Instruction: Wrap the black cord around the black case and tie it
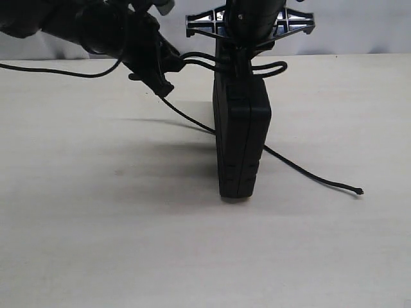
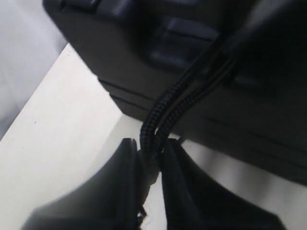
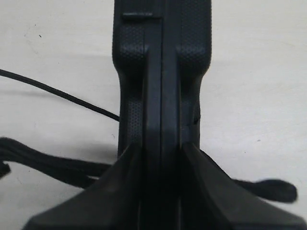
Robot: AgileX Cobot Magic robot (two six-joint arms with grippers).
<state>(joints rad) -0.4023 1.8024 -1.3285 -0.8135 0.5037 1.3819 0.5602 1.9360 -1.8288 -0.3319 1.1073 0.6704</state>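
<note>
The cord's [image 1: 308, 173] loose tail lies nearest on the pale surface [image 1: 96, 244]. It runs out toward 4 o'clock from the case [image 1: 243, 141] and ends in a small knotted tip. The case stands on edge mid-surface, matte black, with a seam down its narrow face. My right fingers [image 3: 122, 187] come down at its 12 o'clock and clamp its top edge, one on each broad side. Cord loops bulge out on either side just below them. At 10 o'clock from the case, my left fingers [image 2: 132, 163] pinch two thin braided strands of cord that run to the case.
</note>
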